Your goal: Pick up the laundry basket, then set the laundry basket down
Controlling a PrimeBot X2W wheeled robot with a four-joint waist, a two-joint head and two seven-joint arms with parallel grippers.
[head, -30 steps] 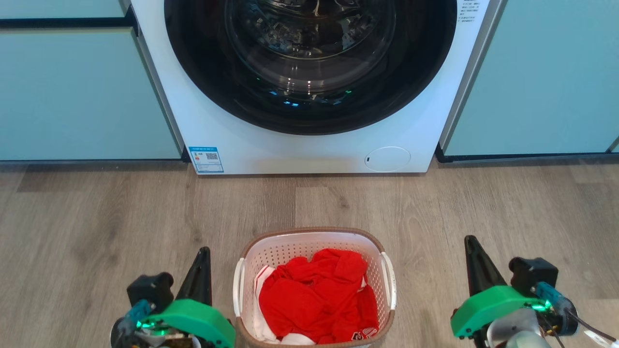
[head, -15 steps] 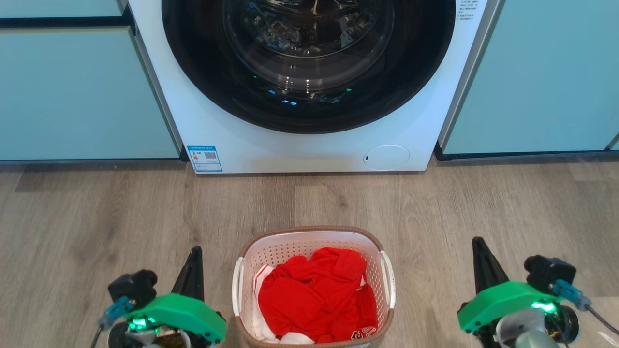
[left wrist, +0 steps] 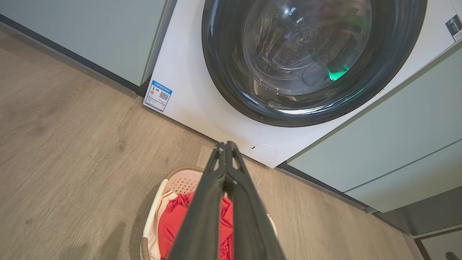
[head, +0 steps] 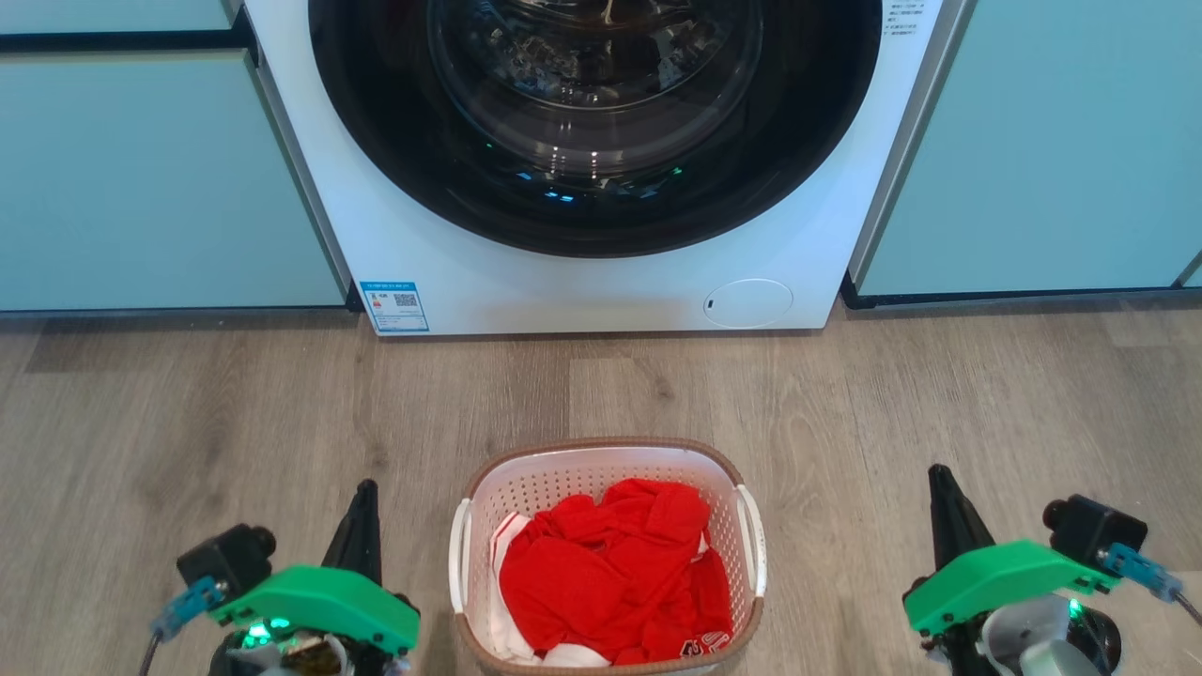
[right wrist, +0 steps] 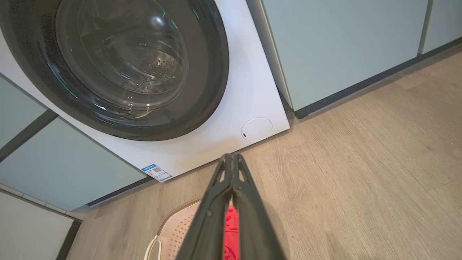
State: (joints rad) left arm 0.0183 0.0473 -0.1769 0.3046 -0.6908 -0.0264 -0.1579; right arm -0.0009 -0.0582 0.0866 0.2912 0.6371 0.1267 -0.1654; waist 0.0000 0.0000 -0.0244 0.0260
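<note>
Grey wood-plank floor: white plastic laundry basket of red cloth is flanked by left hand and right hand, both closed.

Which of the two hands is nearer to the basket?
The left hand: only a narrow strip of floor parts it from the basket; the right hand stands clearly farther off.

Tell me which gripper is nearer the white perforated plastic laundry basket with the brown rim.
Left. The left gripper sits close by on the left of the laundry basket; the right gripper stands farther off on its right.
</note>
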